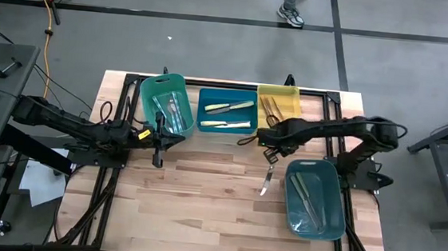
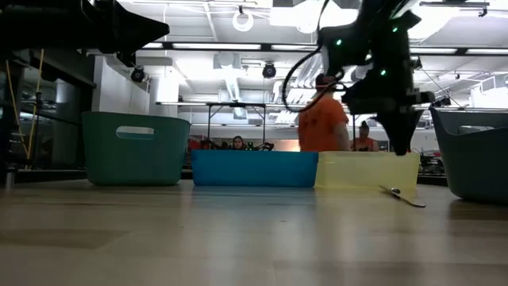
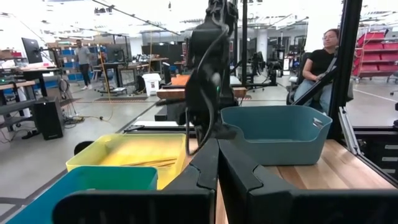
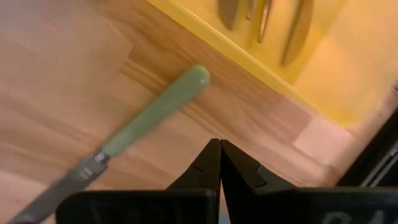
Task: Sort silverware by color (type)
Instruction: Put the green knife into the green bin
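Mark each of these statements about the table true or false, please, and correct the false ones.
1. A green-handled knife lies on the bare table. True.
2. The right gripper holds that knife. False: it is shut on nothing, beside the knife.
3. The yellow bin is empty. False: utensils lie in it.
4. The blue bin stands between the green bin and the yellow one. True.
5. The left gripper is shut. True.
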Controlling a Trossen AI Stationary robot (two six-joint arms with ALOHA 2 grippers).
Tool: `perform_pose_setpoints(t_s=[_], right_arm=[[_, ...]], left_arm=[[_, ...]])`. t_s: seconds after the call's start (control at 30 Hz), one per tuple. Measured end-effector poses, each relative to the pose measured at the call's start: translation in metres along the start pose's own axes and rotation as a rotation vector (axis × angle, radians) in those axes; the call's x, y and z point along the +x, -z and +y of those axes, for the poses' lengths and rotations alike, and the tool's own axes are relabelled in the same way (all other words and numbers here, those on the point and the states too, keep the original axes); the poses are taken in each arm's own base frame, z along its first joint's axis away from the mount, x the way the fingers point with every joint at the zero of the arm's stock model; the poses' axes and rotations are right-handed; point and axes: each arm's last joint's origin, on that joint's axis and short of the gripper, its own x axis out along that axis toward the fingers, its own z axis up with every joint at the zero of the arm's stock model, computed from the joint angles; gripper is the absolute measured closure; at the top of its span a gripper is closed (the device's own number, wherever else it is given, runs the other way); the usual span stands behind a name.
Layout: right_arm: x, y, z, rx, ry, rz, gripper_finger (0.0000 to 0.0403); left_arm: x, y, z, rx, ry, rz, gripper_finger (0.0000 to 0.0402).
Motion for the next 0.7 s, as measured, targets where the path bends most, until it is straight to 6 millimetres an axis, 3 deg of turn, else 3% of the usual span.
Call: perform_pose_setpoints(t_s=[0.33,0.7], right_arm=[[0.038,-0.014,0.017,-0.026,0.094,0.100,0.0402],[0.042,-0.013,0.027,-0.034,0.040,0.071,0.0402]], left_arm=[[0.000,0.000,0.000,-0.007,0.001,0.000,0.0401],[0.000,0.000,0.000,-0.024,0.002,0.000,0.0401]])
